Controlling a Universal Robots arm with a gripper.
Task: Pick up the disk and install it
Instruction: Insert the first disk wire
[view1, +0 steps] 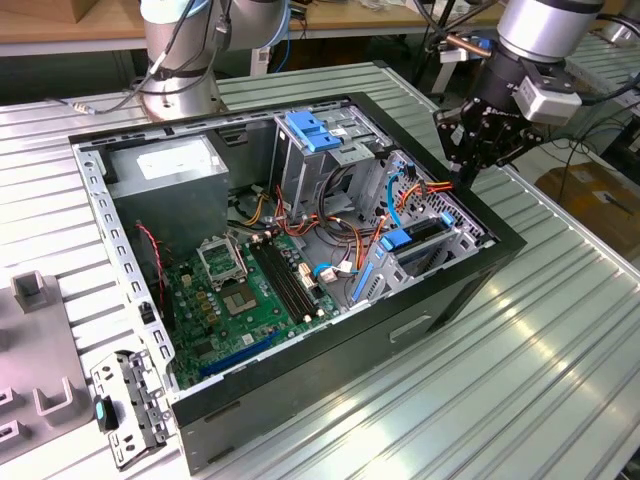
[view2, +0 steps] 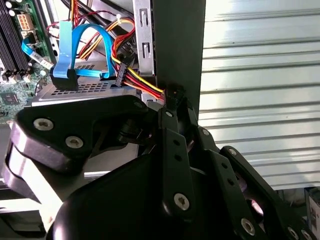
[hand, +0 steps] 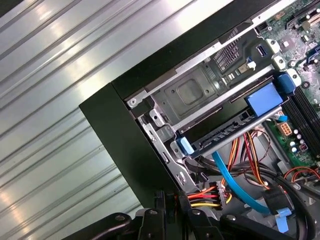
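While the open case sits on a ribbed table, the gripper hangs at the upper right of the exterior view, over the case's corner by the drive cage. In both wrist views its black fingers are drawn together, their tips at a bundle of red, yellow and black cables against the cage wall; whether they pinch anything cannot be told. The disk stands on edge in a cage slot, a blue rail tab at each end. In the exterior view it shows right of centre as a dark slab just below the gripper. A motherboard fills the case floor at lower centre. A grey power supply sits at the upper left, and a blue latch at top centre.
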